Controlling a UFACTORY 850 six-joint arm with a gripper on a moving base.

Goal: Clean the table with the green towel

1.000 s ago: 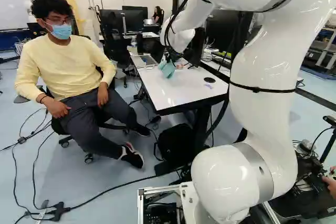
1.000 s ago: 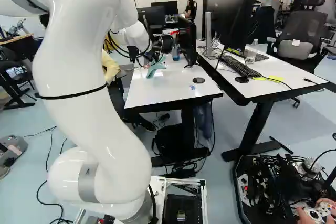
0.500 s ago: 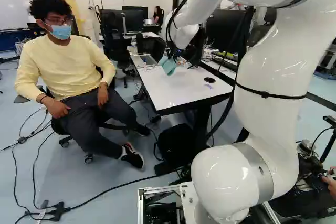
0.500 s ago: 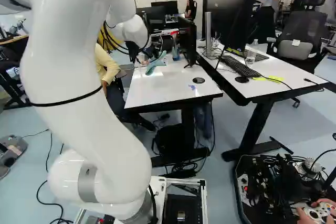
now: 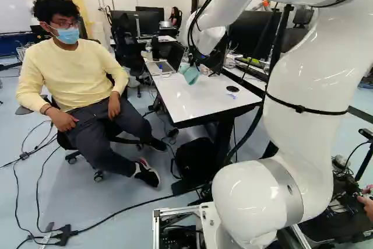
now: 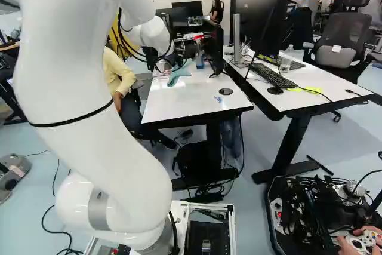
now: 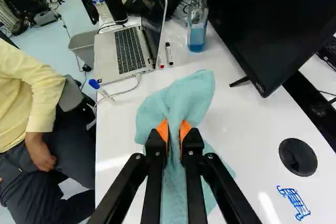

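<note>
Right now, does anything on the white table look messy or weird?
Yes: blue scribbles mark the white table, near the round black disc. They look odd because tabletops usually aren't for drawing on.

arm (image 5: 312,86): long link tilted further back | towel (image 7: 194,90): carried with it, slightly rightward in left base view

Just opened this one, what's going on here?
The robot's gripper is holding a bunched green towel between its fingers, well above the white table, apparently to wipe it. The cloth isn't pressing on the surface. Blue marks remain unwiped near a round black disc, and a laptop sits open toward the far end.
</note>
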